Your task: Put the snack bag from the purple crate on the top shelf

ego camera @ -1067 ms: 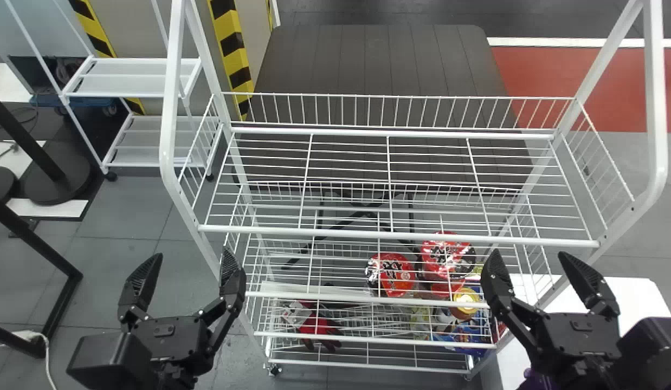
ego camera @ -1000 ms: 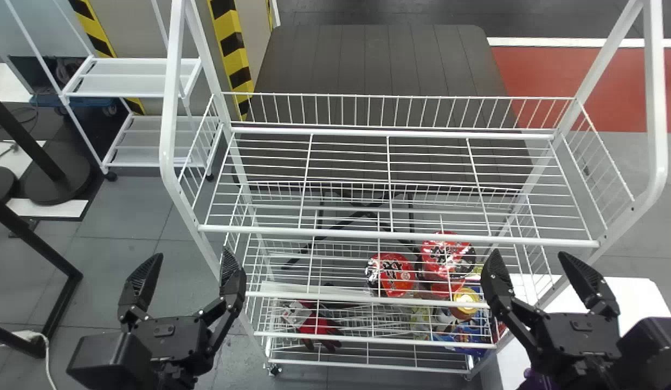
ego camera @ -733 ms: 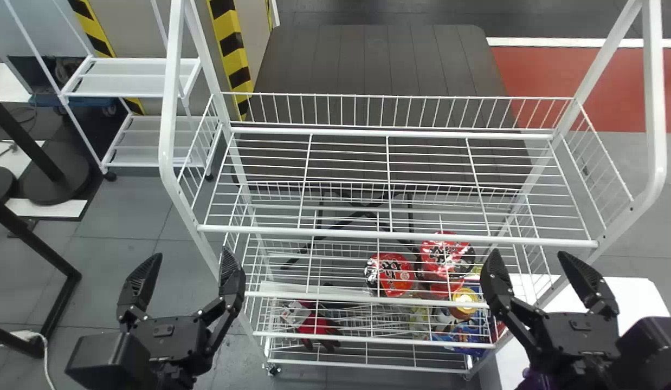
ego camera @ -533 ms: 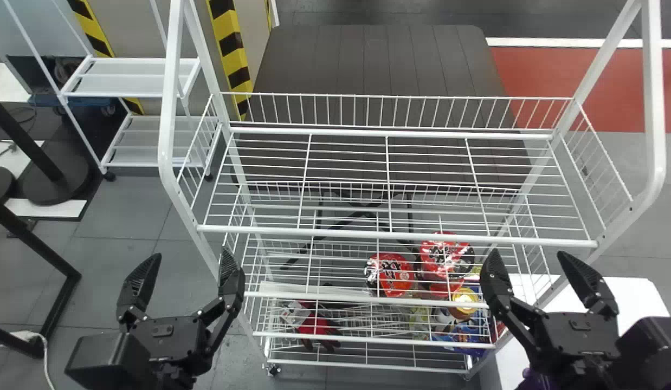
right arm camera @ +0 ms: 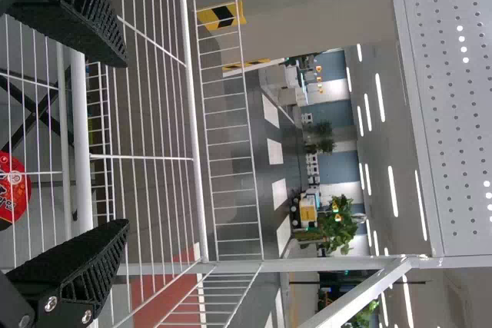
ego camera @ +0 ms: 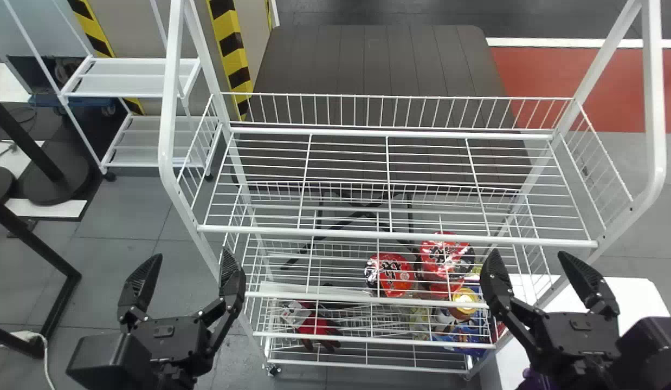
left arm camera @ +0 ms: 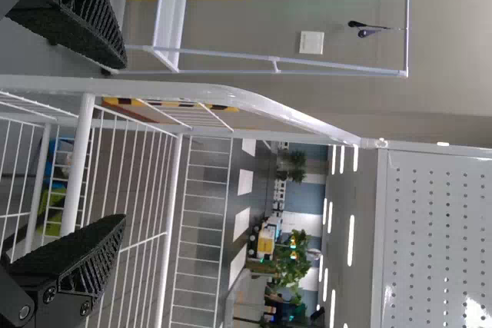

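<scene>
While the black two-fingered left gripper [ego camera: 186, 262] hangs open and empty before the left front of the white wire rack [ego camera: 395, 235], the matching right gripper [ego camera: 533, 261] hangs open and empty by its right front. Two round red-topped packages [ego camera: 398, 276] sit on a lower tier of the rack; a white tabletop [ego camera: 633, 298] lies to its right. Snack bag's position relative to the rack: cannot tell.
</scene>
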